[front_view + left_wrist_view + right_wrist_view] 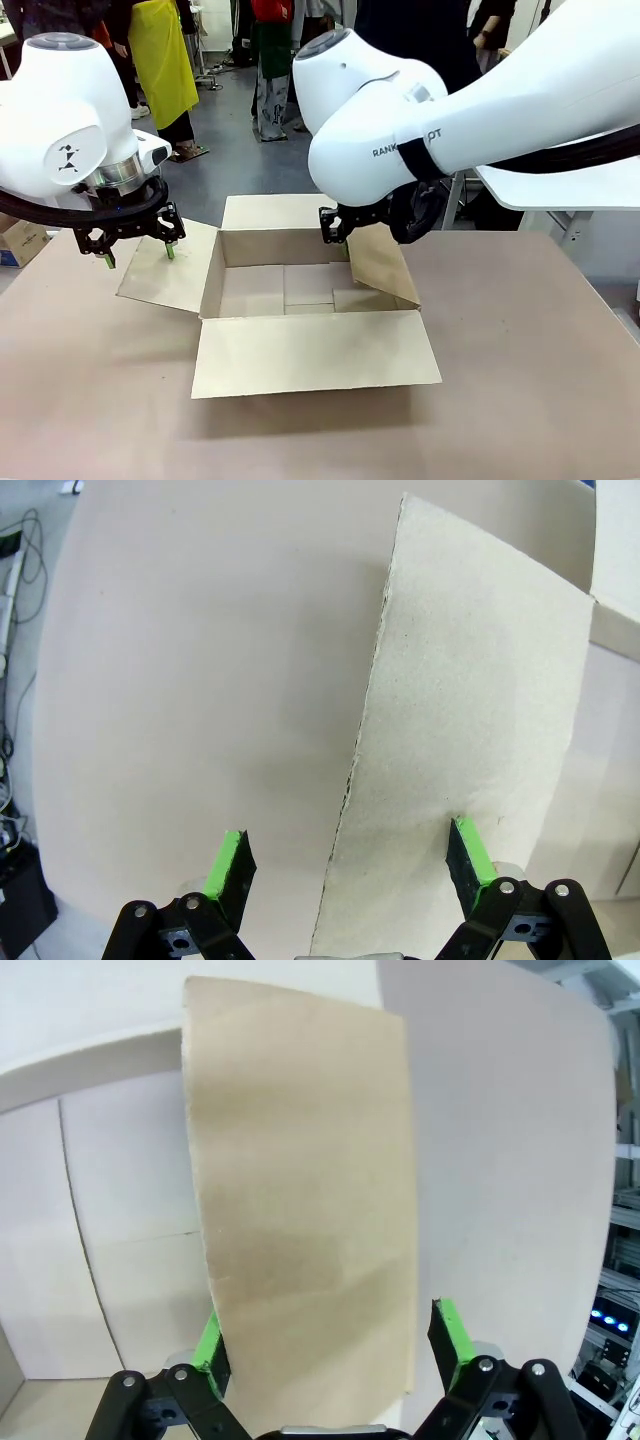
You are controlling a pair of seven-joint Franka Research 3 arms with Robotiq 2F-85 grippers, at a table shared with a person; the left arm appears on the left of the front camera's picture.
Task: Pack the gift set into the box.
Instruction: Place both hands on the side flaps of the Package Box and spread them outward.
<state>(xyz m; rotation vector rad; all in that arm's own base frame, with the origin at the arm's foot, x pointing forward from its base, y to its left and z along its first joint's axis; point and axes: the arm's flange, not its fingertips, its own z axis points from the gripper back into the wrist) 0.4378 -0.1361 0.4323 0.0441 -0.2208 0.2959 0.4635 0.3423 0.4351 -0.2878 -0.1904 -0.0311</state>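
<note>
Front view: the box (310, 290) stands open at the middle of the counter (520, 390), three of its top flaps spread and the right one leaning in over the opening. The near flap (315, 352) lies almost flat toward the camera. The far flap (268, 211) leans away. The left flap (165, 272) slopes outward and down, and the right flap (385, 265) stands tilted up along the box's right wall. The floor inside the box shows as plain cardboard panels. The left claw (138, 256) hangs over the outer part of the left flap, fingers pointing down and set wide apart (green pads show at both tips). The right arm (480, 110) reaches in over the far end of the right flap.

Left wrist view: the left claw is wide. The ragged outer edge of the left flap runs up between its two fingers, so that one pad (470, 855) is over the flap and the other is over bare counter. The pad over the counter is clear of the cardboard; whether the one over the flap touches it cannot be told.

Right wrist view: the right claw (330, 1345) is wide, with the right flap rising between its two green pads. The pale inside of the box is on one side and the counter on the other. A gap shows between the sheet and one pad, and the other pad sits right at the sheet's edge.
</note>
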